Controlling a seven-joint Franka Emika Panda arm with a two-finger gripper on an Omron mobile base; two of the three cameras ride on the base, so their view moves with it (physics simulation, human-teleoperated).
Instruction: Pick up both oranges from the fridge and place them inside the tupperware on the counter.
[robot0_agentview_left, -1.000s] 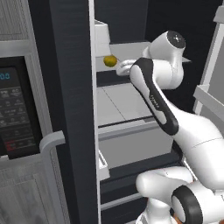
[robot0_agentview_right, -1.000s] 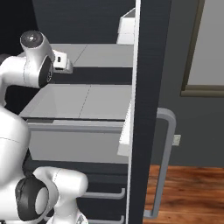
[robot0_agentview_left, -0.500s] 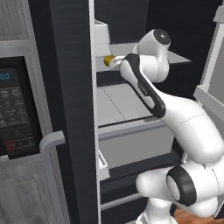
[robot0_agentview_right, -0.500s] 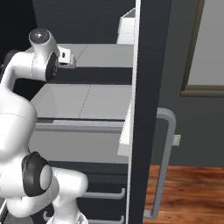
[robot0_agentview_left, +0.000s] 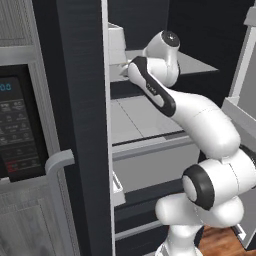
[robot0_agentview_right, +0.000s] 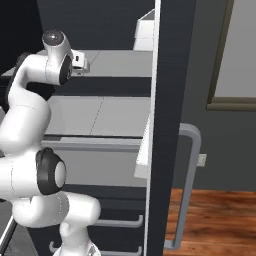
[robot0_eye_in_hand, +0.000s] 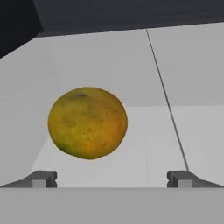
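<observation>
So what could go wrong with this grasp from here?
The dull yellow-green orange sits left of centre ahead of the open gripper fingertips, close to the left one, so closing could nudge it away. Being round on the smooth light grey fridge shelf, it may roll toward the back.

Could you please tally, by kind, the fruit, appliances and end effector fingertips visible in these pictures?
Oranges: 1, yellow-green orange on the grey fridge shelf
Appliances: 2, fridge and microwave
End effector fingertips: 2, fingertips apart, nothing between them, the orange ahead, nearer the one on the view's left
Total: 5
</observation>
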